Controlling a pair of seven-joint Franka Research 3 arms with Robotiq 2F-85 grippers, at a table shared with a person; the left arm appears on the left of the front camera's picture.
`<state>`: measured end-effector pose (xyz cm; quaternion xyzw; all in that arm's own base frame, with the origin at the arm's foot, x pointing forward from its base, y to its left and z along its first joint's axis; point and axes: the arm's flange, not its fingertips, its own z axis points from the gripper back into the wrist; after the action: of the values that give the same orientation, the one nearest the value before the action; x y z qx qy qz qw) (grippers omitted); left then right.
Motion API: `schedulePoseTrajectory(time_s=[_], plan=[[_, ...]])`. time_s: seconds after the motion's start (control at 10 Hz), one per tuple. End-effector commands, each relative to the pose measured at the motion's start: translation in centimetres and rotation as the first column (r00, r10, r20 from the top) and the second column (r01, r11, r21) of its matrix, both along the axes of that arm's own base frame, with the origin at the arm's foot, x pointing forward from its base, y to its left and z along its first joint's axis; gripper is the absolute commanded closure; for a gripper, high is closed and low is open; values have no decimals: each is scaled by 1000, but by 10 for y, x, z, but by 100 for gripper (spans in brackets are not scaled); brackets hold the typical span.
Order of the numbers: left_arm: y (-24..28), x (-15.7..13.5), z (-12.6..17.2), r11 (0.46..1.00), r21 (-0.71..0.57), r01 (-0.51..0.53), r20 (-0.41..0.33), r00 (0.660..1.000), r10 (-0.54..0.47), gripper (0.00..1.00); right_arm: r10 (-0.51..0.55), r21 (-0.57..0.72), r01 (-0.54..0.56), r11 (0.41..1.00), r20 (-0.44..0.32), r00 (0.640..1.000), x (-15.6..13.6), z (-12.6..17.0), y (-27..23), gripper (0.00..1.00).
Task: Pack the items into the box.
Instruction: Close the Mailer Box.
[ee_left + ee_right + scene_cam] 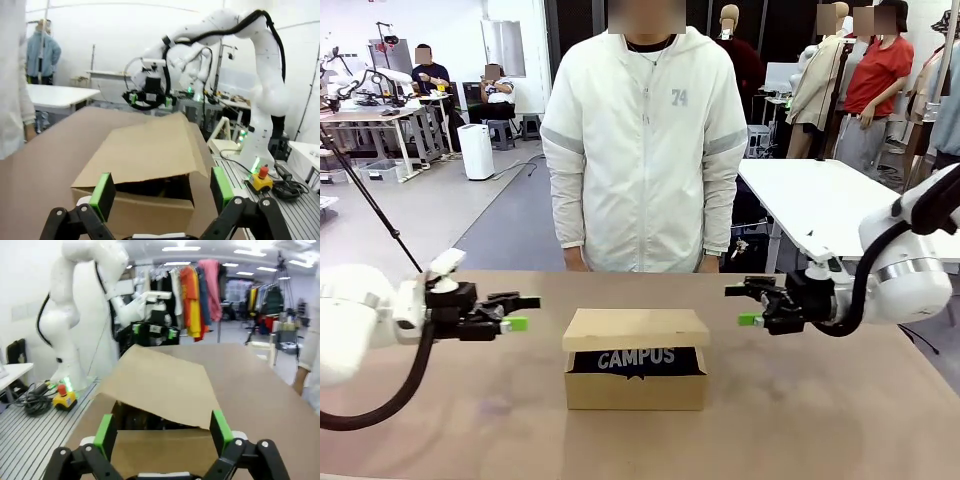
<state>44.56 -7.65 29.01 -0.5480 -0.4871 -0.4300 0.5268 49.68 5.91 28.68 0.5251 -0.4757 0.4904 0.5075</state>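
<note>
We find the box (636,372) at the middle of the desk (820,420), its flap lid (636,328) lowered partway over the opening. The navy pouch (636,360) lies inside, its white "CAMPUS" lettering readable beneath the flap. We cannot make out the stapler. The left gripper (523,312) hangs to the left of the box, jaws spread wide and holding nothing. The right gripper (744,305) hangs to the right of the box, likewise spread and empty. Neither touches the box. A person (644,150) stands at the far edge.
</note>
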Motion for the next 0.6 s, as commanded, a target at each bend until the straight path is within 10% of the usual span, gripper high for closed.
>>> schedulePoseTrajectory(time_s=[0.0,0.5], plan=[[3,-8,12,979,-167,-119,66,989,131,0,-153,91,154,984,-13,988,1,18,22,0],[-107,30,12,996,79,35,68,997,-41,0,-85,-65,80,995,-74,994,8,25,128,0]])
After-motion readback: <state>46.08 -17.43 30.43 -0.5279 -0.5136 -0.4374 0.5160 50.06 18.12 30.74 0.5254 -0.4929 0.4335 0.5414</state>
